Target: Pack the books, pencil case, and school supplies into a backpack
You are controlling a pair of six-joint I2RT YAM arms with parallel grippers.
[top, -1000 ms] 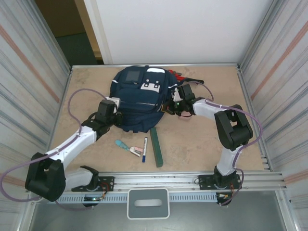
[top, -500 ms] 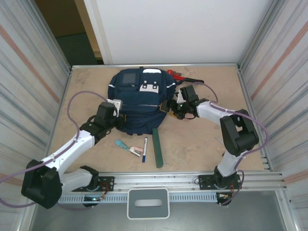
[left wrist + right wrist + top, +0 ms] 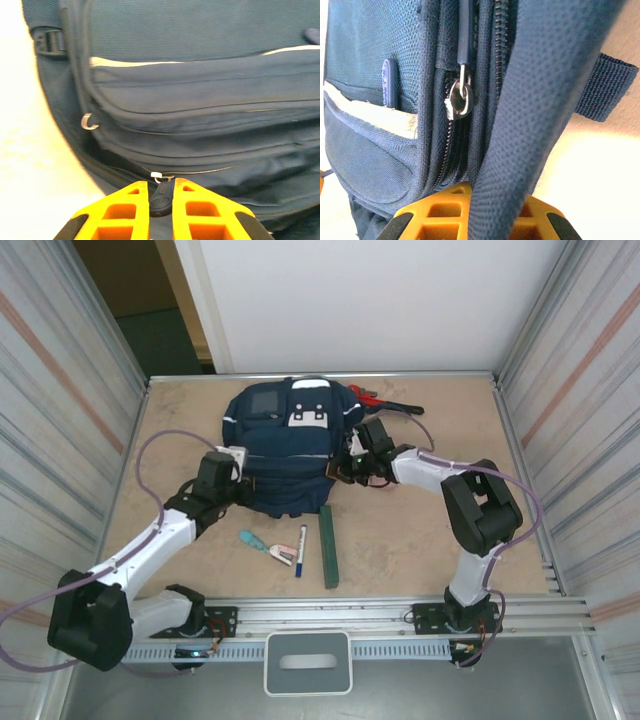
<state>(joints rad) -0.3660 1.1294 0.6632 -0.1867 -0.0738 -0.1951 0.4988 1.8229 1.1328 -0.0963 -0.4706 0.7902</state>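
Note:
The navy backpack (image 3: 288,445) lies flat at the back middle of the table. My left gripper (image 3: 243,486) is at its lower left corner, shut on a dark zipper pull (image 3: 162,196) of the backpack (image 3: 200,100). My right gripper (image 3: 346,466) is at its right side, shut on a dark blue shoulder strap (image 3: 530,125), beside a metal zipper slider (image 3: 459,100). In front of the backpack lie a slim dark green book (image 3: 327,545), a white marker with a blue cap (image 3: 301,548) and a teal-and-pink stapler-like item (image 3: 268,546). The pencil case is out of view.
A red-handled tool (image 3: 364,395) lies behind the backpack's right corner, next to a black strap end (image 3: 402,408). Striped panels (image 3: 540,420) close in the table left and right. Bare tabletop (image 3: 420,540) spreads at the front right.
The right gripper let go, shifted along the backpack's right side and shut again on the strap. The backpack straightened slightly. The left gripper kept its hold.

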